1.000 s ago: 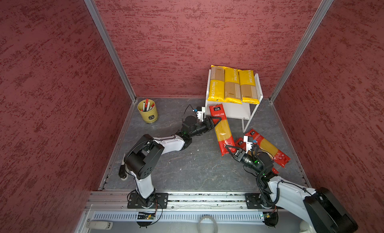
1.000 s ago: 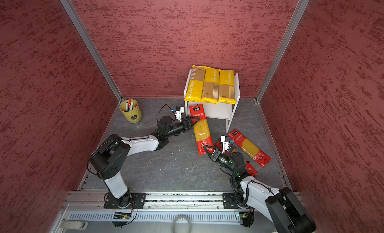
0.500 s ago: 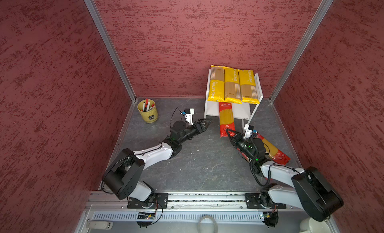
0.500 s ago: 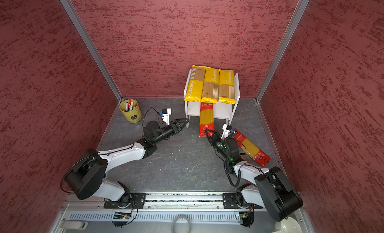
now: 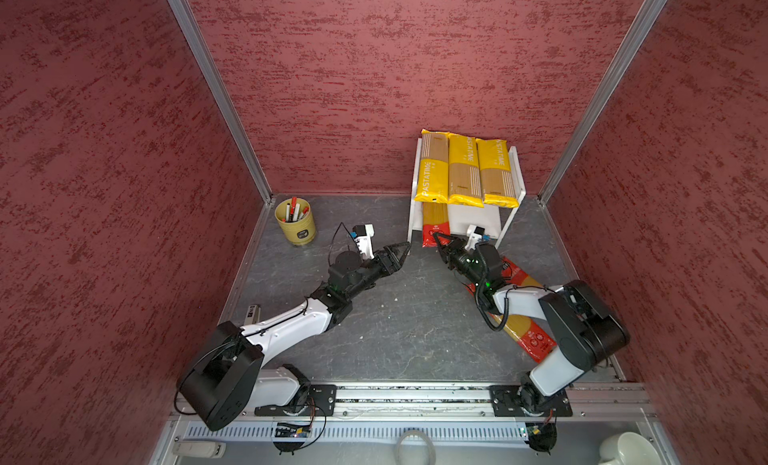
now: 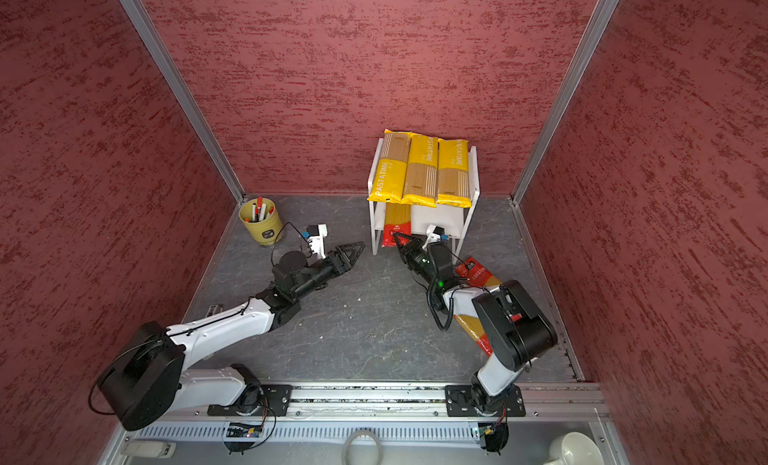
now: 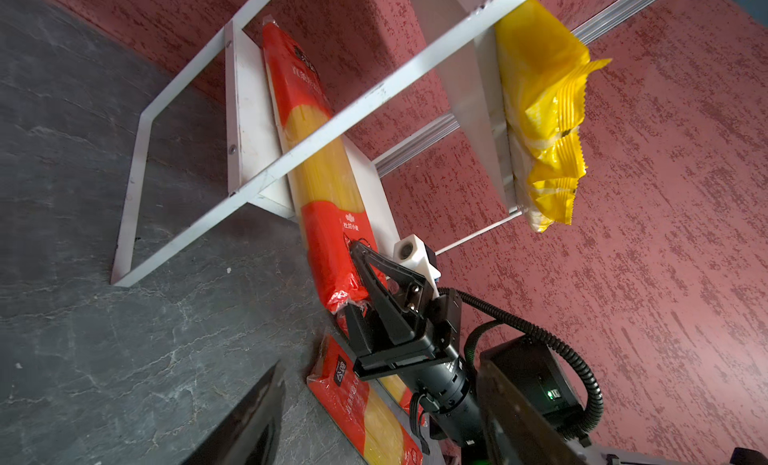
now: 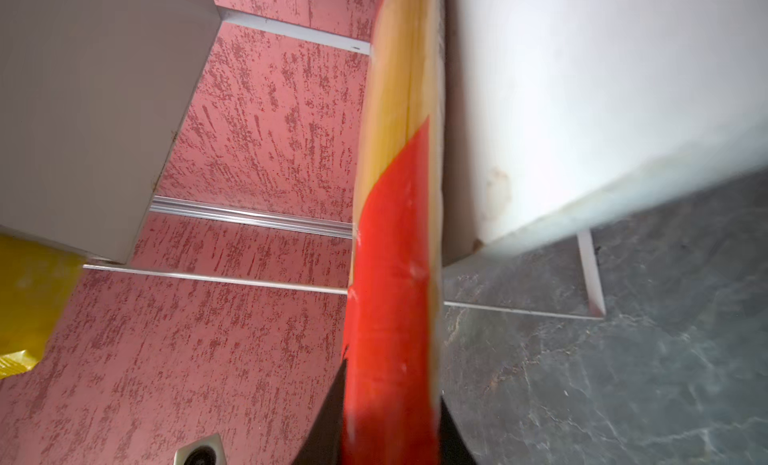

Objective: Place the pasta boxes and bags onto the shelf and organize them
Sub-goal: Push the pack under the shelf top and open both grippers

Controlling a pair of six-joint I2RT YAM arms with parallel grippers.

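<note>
While my right pincer (image 7: 354, 278) grips the red pack's (image 7: 324, 180) near end, its length points into the shelf's (image 5: 516, 168) lower tier. My left pincer (image 5: 402, 251) gapes empty beside it.

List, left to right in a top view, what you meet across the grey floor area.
Yellow-green cup of pens → left gripper → red spaghetti pack lying on the shelf lower tier → two red packs on the floor.
</note>
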